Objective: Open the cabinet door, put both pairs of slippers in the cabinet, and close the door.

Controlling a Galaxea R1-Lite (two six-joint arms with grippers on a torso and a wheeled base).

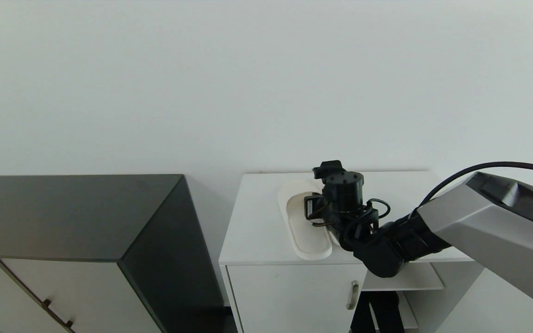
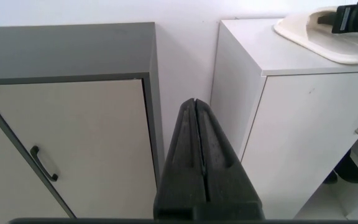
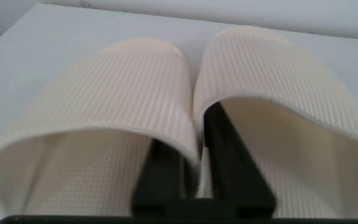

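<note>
The pair of cream waffle-textured slippers (image 1: pixel 303 233) sits side by side on the top surface of the low white cabinet (image 1: pixel 257 217), toes toward the wall. The right gripper (image 1: pixel 313 212) is down on them. From its wrist view, its black fingers (image 3: pixel 229 162) reach one into each slipper, nearly closed, with the two touching inner edges pinched between them. It looks like a grip meant to carry both at once.

The left gripper (image 2: pixel 196 109) hangs low in front of the gap between the white cabinet and the dark grey cabinet (image 1: pixel 63 212) beside it. Its fingers are pressed flat together and hold nothing.

The white door (image 1: pixel 289 296) with its small metal handle (image 1: pixel 352 294) looks shut to me. So I'd say the step in hand is picking up this pair, with the cabinet's right side already open.

Next, I reckon, the pair wants a straight lift off the surface without one slipper slipping free. Nobody has to pull that handle before the pair can go inside, through the open right side.
</note>
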